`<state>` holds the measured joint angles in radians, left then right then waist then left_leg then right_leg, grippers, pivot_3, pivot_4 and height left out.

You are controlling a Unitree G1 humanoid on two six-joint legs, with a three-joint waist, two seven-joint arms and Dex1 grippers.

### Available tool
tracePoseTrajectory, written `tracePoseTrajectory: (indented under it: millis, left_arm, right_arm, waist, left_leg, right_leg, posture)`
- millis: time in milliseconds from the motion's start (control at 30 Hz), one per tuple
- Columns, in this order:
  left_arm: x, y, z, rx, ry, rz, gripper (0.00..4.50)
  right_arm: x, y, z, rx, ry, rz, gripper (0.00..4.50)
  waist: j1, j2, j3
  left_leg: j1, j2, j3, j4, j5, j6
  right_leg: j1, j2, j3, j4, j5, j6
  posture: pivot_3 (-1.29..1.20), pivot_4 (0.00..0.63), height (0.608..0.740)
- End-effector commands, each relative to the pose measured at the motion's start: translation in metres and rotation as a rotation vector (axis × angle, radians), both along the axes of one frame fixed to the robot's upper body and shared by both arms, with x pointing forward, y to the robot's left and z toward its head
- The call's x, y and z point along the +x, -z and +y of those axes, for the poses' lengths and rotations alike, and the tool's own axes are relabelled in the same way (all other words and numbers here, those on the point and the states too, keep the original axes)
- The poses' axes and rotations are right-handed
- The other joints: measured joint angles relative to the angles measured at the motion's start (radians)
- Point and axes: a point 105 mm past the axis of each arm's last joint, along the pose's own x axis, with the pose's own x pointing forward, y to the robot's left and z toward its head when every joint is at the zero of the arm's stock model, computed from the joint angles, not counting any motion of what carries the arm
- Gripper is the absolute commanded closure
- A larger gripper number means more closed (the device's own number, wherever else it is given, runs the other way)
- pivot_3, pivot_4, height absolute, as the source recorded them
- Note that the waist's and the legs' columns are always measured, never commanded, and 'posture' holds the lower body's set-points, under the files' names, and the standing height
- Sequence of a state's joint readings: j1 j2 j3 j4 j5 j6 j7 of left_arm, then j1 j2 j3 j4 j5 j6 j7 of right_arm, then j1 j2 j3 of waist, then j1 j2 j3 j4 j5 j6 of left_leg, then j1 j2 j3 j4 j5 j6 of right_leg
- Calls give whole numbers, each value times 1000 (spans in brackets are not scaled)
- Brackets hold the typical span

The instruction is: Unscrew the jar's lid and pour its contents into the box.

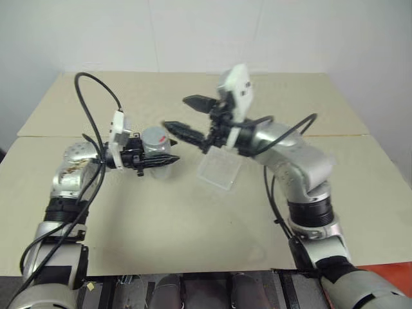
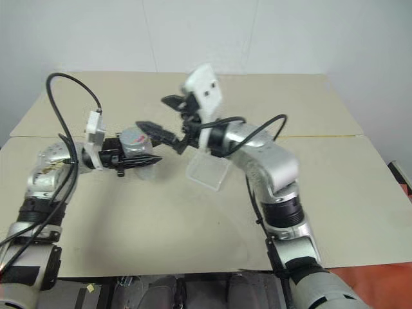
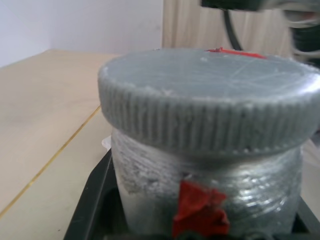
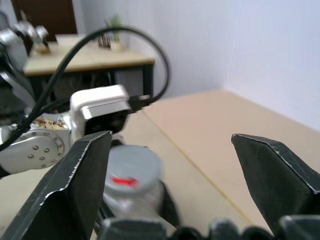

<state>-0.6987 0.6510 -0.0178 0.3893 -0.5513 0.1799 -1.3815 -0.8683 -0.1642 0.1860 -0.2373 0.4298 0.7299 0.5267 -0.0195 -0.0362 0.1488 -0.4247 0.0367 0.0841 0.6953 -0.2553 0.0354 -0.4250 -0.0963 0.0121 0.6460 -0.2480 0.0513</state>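
Here the jar (image 1: 156, 147) is seen left of centre in the left eye view, held above the table (image 1: 193, 219) by the left gripper (image 1: 154, 159), whose black fingers are clamped on the silvery body below the cap. The jar stands upright, its long axis vertical, and the lid (image 3: 210, 95) is seated on top with its ribbed edge and red mark clear of the fingers, as the left wrist view shows. No gap between lid and jar can be made out, so the lid is judged not yet unscrewed.

The right gripper (image 1: 187, 116) is found just right of the jar and slightly higher in the frame, its two fingers spread wide with nothing between them. In the right wrist view the lid (image 4: 127, 167) lies low between the two spread fingers, ahead of them and a little apart. The lid is thus judged to lie down and to the left of the right gripper, near but not touched; the coming move would seem to call for that gripper to be lowered around the lid's edge.

The box (image 1: 219, 168) rests on the table at the centre of the frame, under the right arm. The contents cannot be seen inside the shut jar.
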Motion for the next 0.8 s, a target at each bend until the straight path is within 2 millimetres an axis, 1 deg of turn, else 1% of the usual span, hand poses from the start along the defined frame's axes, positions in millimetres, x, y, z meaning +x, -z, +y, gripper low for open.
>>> tracePoseTrajectory:
  millis: [33, 100, 200, 333, 467, 667, 800]
  left_arm:
    - [2, -18, -1, -14, -7, -65, 2484]
    - [2, -19, -1, -14, -5, -67, 2484]
    - [3, -20, -1, -12, -4, -68, 2484]
    - [2, -19, 0, -11, -7, -69, 2484]
    - [3, -20, 1, -16, -18, -70, 2484]
    - [2, -21, 1, -18, -20, -73, 2484]
    - [1, -21, 1, -22, -16, -74, 2484]
  right_arm:
    - [-3, -12, 13, 6, 34, -57, 57]
    - [-3, -10, 18, -7, 42, -58, 57]
    - [-1, -7, 19, -19, 47, -52, 57]
    - [-4, -4, 24, -28, 27, -45, 57]
    - [-3, 2, 29, -58, 30, -46, 57]
    - [-5, -3, 31, -40, 6, -47, 57]
    - [3, 5, 31, -62, 45, -30, 57]
  waist:
    - [1, 0, 0]
    - [1, 0, 0]
    - [3, 0, 0]
    - [1, 0, 0]
    - [0, 0, 0]
    - [0, 0, 0]
    - [0, 0, 0]
  left_leg:
    - [0, 0, 0, 0, 0, 0]
    - [0, 0, 0, 0, 1, -1]
    - [0, 0, 0, 0, 0, -1]
    - [0, 0, 0, 0, 0, 1]
    - [0, 0, 0, 0, 0, 0]
    - [0, 0, 0, 0, 0, 0]
    - [0, 0, 0, 0, 0, 0]
  right_leg:
    - [0, 0, 0, 0, 0, 0]
    - [0, 0, 0, 0, 0, 0]
    - [1, 0, 0, -1, 0, 0]
    - [1, 0, -1, -1, 0, 0]
    - [1, 0, 0, -1, 0, 0]
    - [1, 0, -1, -1, 0, 0]
    - [1, 0, -1, -1, 0, 0]
  posture:
    - [0, 150, 740]
    - [0, 150, 740]
    - [0, 150, 740]
    - [0, 150, 740]
    - [0, 150, 740]
    - [0, 150, 740]
    - [0, 150, 740]
